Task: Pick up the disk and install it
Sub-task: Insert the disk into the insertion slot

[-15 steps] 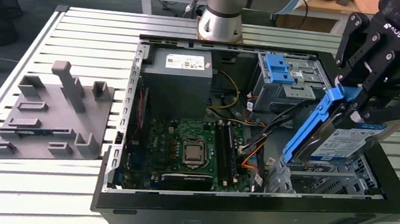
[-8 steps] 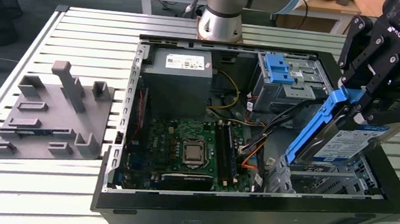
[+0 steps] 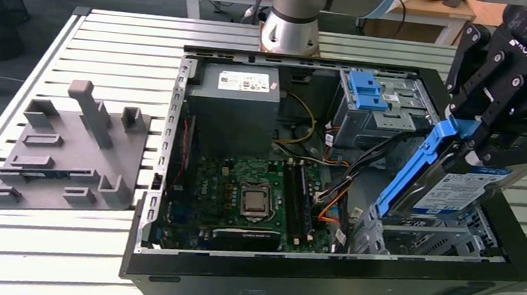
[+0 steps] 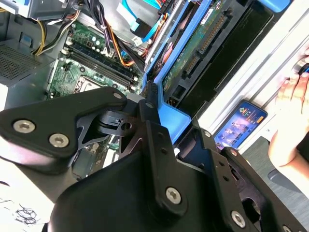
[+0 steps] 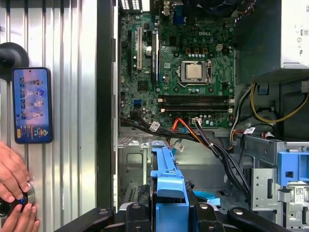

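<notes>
The disk [image 3: 460, 190] is a silver drive with a white-and-blue label in blue carrier rails. It hangs steeply tilted over the metal bay [image 3: 427, 240] at the front corner of the open computer case [image 3: 328, 282], on the exterior view's right, with its low end at the bay's mouth. My black gripper [image 3: 470, 133] is shut on the disk's blue upper end. In the first wrist view my gripper [image 5: 169, 215] clamps the blue carrier [image 5: 168, 181] from both sides. In the second wrist view the disk's green underside [image 4: 193, 48] runs away from my fingers [image 4: 149, 130].
Inside the case lie the motherboard [image 3: 250, 189], a grey power-supply box [image 3: 240, 92], a drive cage with a blue latch [image 3: 373, 93] and loose cables [image 5: 203, 140] near the bay. A grey fixture [image 3: 63, 151] sits on the slatted table. A phone [image 5: 32, 104] and a person's hand [image 5: 12, 176] are beside the case.
</notes>
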Tool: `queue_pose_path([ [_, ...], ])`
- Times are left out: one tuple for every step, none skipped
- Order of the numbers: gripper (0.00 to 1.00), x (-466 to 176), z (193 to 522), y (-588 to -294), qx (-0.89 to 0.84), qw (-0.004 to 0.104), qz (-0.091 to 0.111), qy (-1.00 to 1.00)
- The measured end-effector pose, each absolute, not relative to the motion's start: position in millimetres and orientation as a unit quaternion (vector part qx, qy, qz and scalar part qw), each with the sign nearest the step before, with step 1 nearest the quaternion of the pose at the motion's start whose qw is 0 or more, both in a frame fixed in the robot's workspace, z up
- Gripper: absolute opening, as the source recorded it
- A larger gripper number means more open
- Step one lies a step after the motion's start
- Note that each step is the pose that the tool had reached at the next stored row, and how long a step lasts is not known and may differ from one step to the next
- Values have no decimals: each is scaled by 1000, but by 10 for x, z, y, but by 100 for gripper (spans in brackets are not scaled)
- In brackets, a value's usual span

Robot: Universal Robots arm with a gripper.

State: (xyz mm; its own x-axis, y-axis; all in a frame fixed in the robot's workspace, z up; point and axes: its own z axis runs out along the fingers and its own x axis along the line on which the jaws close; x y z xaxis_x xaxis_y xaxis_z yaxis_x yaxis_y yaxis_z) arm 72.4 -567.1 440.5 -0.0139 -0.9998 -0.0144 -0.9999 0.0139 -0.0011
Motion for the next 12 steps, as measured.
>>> queue_pose_path([
  [36, 724, 4400, -5672, -702, 6, 5, 712],
  [36, 724, 4395, -5672, -702, 6, 5, 712],
  [36, 724, 4390, -5672, -702, 6, 5, 712],
  [36, 724, 4385, -5673, -702, 6, 5, 712],
  [36, 724, 4381, -5673, -702, 6, 5, 712],
  [36, 724, 4377, -5673, -702, 6, 5, 713],
  [36, 724, 4373, -5674, -701, 6, 5, 713],
  [36, 724, 4369, -5673, -701, 6, 5, 713],
  [36, 724, 4365, -5674, -701, 6, 5, 713],
  [36, 724, 4362, -5674, -701, 6, 5, 713],
  [36, 724, 4358, -5674, -701, 6, 5, 713],
  [36, 724, 4355, -5674, -701, 6, 5, 714],
])
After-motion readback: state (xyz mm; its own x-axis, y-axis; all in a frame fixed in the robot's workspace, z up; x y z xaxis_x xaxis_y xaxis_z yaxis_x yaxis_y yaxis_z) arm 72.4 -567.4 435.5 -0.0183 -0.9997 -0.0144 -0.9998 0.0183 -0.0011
